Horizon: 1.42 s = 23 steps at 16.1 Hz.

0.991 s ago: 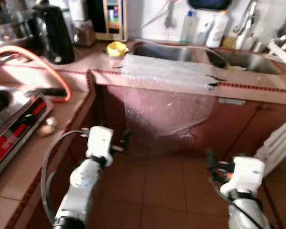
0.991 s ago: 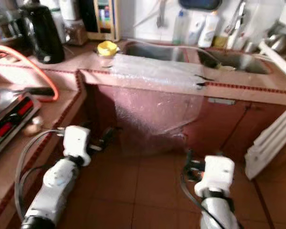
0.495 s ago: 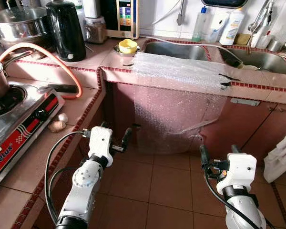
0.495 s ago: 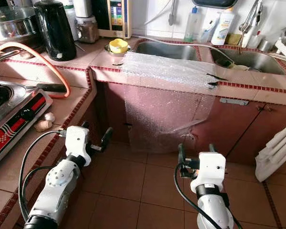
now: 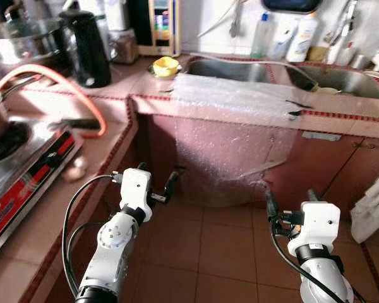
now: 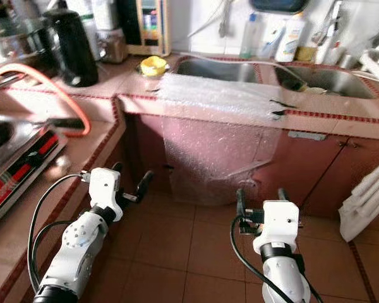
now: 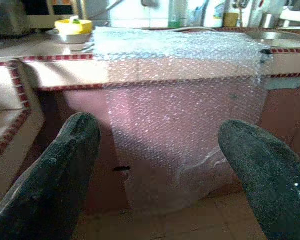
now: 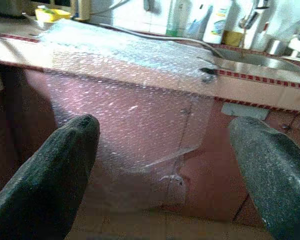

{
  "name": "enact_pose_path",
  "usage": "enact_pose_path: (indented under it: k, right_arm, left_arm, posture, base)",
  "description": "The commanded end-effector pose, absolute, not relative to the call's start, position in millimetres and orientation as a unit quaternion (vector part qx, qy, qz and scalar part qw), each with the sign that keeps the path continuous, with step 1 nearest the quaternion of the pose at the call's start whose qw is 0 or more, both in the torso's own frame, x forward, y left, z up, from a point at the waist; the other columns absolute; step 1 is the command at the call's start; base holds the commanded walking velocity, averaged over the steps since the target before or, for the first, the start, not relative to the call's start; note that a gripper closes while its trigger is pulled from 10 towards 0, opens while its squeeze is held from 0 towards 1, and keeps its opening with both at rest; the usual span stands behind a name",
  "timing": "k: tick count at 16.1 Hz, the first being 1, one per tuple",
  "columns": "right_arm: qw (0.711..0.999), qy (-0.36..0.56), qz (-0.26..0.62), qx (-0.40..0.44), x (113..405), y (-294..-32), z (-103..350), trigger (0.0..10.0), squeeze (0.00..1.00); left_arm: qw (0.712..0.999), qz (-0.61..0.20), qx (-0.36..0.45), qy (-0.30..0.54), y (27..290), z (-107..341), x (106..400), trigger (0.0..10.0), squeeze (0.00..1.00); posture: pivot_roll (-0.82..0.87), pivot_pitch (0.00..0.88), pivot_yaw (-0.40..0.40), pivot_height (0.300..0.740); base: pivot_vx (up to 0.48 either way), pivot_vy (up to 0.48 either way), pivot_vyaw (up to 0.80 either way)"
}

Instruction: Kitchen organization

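Bubble wrap (image 5: pixel 237 126) is the likely thing to tidy here: a clear sheet lying over the tiled table edge at upper centre of the left eye view, its top part flat on the table beside the sink (image 5: pixel 230 68) and the rest hanging down the reddish cabinet front (image 5: pixel 328 161) toward the floor tiles. A small dish with a yellow object (image 5: pixel 166 65) sits just beside its upper left corner.

Both arms are low in the frame, well apart from the sheet. The left gripper (image 5: pixel 156 183) at lower left and the right gripper (image 5: pixel 289 203) at lower right each point toward the hanging sheet, and in the wrist views the fingers (image 7: pixel 65 170) stand wide apart with nothing between them.

By its look the sheet is very light, soft and floppy, with a slick surface, so it should slide off the table at a gentle pull and crumple instead of keeping shape. A sound hold would be the hanging lower edge or a side edge, pinched firmly, since thin film slips from loose fingers.
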State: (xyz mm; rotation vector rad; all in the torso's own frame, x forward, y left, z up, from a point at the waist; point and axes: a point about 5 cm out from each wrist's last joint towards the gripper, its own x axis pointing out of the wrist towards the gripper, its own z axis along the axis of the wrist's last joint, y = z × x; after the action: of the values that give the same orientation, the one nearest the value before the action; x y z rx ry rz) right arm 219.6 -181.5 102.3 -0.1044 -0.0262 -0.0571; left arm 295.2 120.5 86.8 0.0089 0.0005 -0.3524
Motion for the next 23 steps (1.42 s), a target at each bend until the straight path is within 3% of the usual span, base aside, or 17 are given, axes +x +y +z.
enact_pose_path:
  k: [1, 23]
  right_arm:
    - [0.998, -0.022, -0.026, -0.056, 221, -181, 106, 10.0, 0.0]
    - [0.998, -0.022, -0.013, -0.059, 224, -175, 106, 10.0, 0.0]
  left_arm:
    - [0.982, -0.187, 0.003, 0.007, 115, 86, 296, 10.0, 0.0]
    - [0.973, -0.23, 0.005, 0.024, 98, 78, 292, 10.0, 0.0]
  posture:
    - [0.04, 0.0, 0.006, 0.74]
    - [0.02, 0.0, 0.014, 0.74]
  base:
    - [0.255, 0.0, 0.0]
    - [0.245, 0.0, -0.03]
